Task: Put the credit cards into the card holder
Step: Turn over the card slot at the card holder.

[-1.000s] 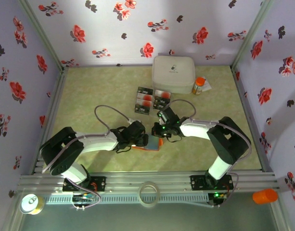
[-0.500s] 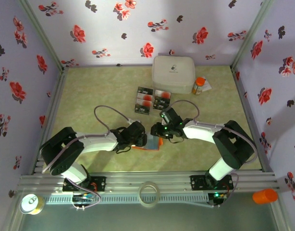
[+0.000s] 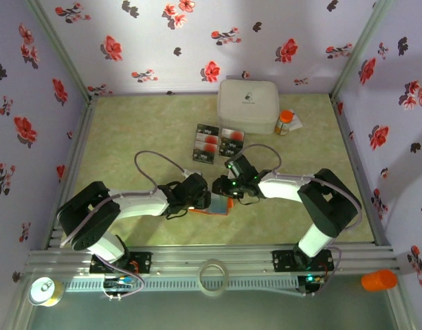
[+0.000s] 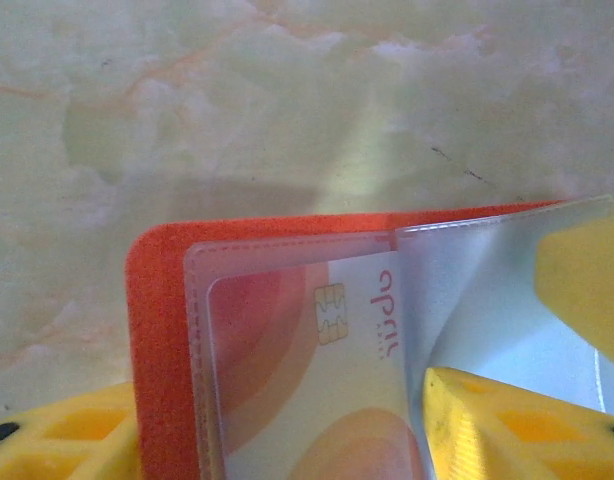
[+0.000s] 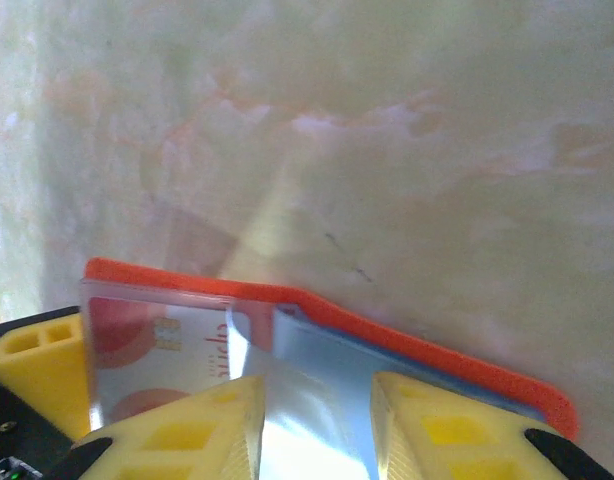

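Surface: pale green marbled table, bare apart from a few items. Walls are lilac with red and black flower print, and an aluminium rail runs along the near edge.

At the back you have a white rounded box with an orange-capped pill bottle beside it. The loose credit cards lie in a block just in front of the box.

The card holder lies open between the two arms at near centre. It has a bright orange cover and clear pockets, with a pocketed card in one (chip and red-orange blotches visible).

Left gripper: fingers partway apart either side of the carded half; I cannot tell whether they are pinching it.

Right gripper: narrow gap, jaws apart over a clear pocket, gripping nothing.
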Tool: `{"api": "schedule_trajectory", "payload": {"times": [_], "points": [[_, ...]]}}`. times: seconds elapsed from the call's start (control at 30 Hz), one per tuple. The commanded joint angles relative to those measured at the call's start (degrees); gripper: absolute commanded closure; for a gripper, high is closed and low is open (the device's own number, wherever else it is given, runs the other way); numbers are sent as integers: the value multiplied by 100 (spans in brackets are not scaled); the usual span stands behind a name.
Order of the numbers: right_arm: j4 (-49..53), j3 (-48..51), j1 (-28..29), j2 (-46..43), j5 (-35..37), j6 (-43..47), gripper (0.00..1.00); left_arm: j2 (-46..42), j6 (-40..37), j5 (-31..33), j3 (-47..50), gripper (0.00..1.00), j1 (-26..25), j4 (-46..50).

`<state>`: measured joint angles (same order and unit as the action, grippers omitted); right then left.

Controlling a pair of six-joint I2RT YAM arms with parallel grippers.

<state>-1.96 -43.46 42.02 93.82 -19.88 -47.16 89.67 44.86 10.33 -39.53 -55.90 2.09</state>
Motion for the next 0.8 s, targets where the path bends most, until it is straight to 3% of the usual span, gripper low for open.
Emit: {"api": "schedule_trajectory", "payload": {"times": [0.0, 0.33, 0.77], "points": [[-196, -90, 56, -3, -235, -189, 65, 125, 50, -321, 169, 37, -70, -218], [-547, 53, 224, -367, -354, -668, 60, -1003, 232, 23, 293, 10, -17, -135], [-841, -259, 745, -163, -174, -1090, 51, -2898, 309, 349, 880, 5, 850, 548]]}}
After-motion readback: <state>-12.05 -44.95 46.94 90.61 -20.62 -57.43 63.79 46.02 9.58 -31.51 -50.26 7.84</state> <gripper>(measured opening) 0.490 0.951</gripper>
